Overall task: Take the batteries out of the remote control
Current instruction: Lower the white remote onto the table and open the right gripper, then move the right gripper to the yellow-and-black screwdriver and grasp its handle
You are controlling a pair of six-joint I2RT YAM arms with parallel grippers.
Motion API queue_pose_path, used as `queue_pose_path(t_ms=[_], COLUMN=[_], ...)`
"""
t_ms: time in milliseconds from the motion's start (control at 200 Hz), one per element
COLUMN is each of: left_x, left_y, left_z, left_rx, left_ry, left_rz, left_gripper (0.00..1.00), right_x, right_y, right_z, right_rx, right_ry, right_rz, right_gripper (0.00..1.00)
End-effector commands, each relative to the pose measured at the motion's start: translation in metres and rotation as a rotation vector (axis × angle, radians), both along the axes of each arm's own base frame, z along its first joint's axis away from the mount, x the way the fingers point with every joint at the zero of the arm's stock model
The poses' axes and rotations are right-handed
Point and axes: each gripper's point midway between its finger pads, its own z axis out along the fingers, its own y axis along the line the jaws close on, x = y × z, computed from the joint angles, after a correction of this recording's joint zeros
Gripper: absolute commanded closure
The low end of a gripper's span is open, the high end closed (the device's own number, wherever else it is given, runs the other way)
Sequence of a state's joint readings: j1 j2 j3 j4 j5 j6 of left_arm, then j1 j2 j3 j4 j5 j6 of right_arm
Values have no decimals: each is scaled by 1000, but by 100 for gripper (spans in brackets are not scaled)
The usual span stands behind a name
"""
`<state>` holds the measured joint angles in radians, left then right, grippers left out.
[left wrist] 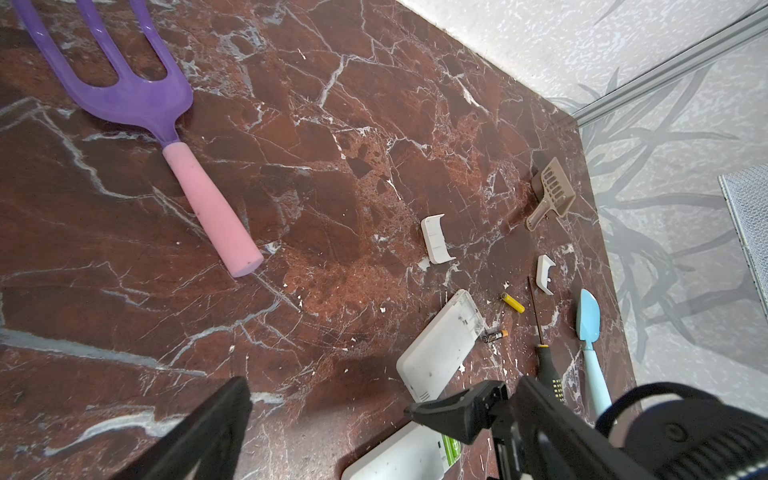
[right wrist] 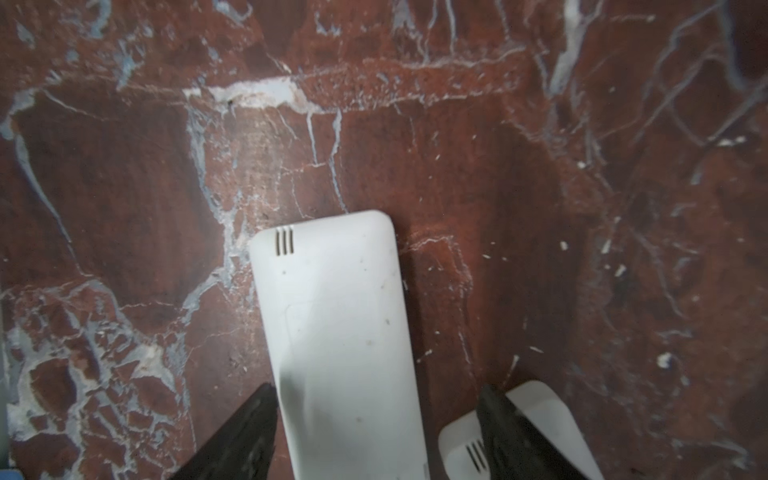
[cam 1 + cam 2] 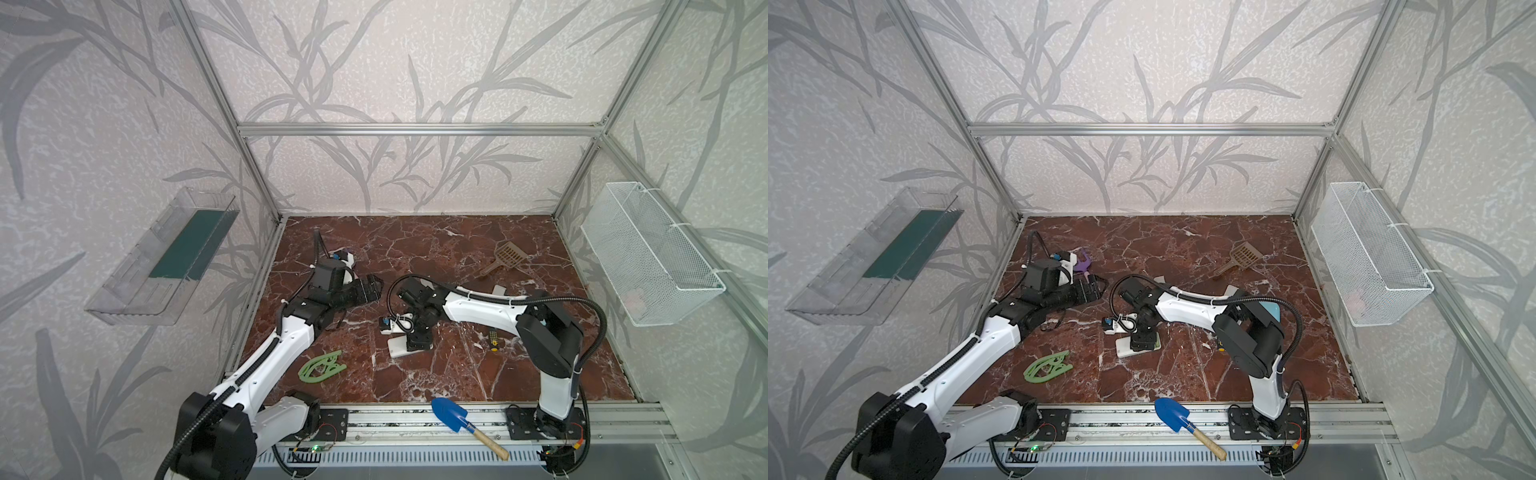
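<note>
A white remote control (image 2: 340, 332) lies back up on the marble floor, with my right gripper (image 2: 378, 415) open astride it and a gap at one side. In both top views this gripper (image 3: 417, 343) points down onto the remote (image 3: 397, 351). Light green batteries (image 1: 451, 451) sit in its open end. A second white remote (image 1: 440, 345) lies just beyond with an empty compartment. Two loose batteries, one yellow (image 1: 513, 302) and one dark and yellow (image 1: 495, 336), rest on the floor near it. My left gripper (image 1: 384, 382) hangs open and empty to the left (image 3: 376, 289).
Two white battery covers (image 1: 436, 239) (image 1: 545, 274), a black-and-yellow screwdriver (image 1: 548, 365) and a light blue scoop (image 1: 589, 320) lie past the remotes. A purple fork (image 1: 137, 95), brown scoop (image 3: 505, 255), green piece (image 3: 322, 365) and blue trowel (image 3: 451, 411) lie around.
</note>
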<state>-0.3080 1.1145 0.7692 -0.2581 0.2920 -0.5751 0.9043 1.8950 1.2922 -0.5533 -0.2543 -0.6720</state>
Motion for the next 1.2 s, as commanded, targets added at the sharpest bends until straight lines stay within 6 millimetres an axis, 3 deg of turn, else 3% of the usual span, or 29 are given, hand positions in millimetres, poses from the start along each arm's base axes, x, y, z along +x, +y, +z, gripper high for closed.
queue_pose_path(t_ms=[0,230,310,455,605,755,965,1125,1195], left_x=[2,4,5,8,8,9,7,7,10], left_y=[0,-1,-2,-6,-13,-22,-38,-46,-49], left_z=[6,10,15,15,9,9,23,17,15], left_rx=[5,-12,-14,-27,-40,-72,-81,-47,-51], left_ry=[-12,-33,-53,-66,-39,-66,-141,-72,-55], left_rz=[-8,-4,-10,-25,-62,-85,-165,-200,-198], left_gripper=[1,1,1,1,1,0,1,5,5], right_x=[1,7,22,48,67,74,52,27,17], right_y=[4,3,1,-22,-57,-105,-179,-230,-243], right_z=[25,42,60,86,97,94,64,48,45], right_rx=[99,168,213,274,280,233,102,41,47], right_ry=[-2,7,0,-5,-21,48,64,12,2], right_rz=[-25,-89,-198,-452,-722,-1015,-1291,-1471,-1519], right_gripper=[21,19,19,19,23,27,29,31,32])
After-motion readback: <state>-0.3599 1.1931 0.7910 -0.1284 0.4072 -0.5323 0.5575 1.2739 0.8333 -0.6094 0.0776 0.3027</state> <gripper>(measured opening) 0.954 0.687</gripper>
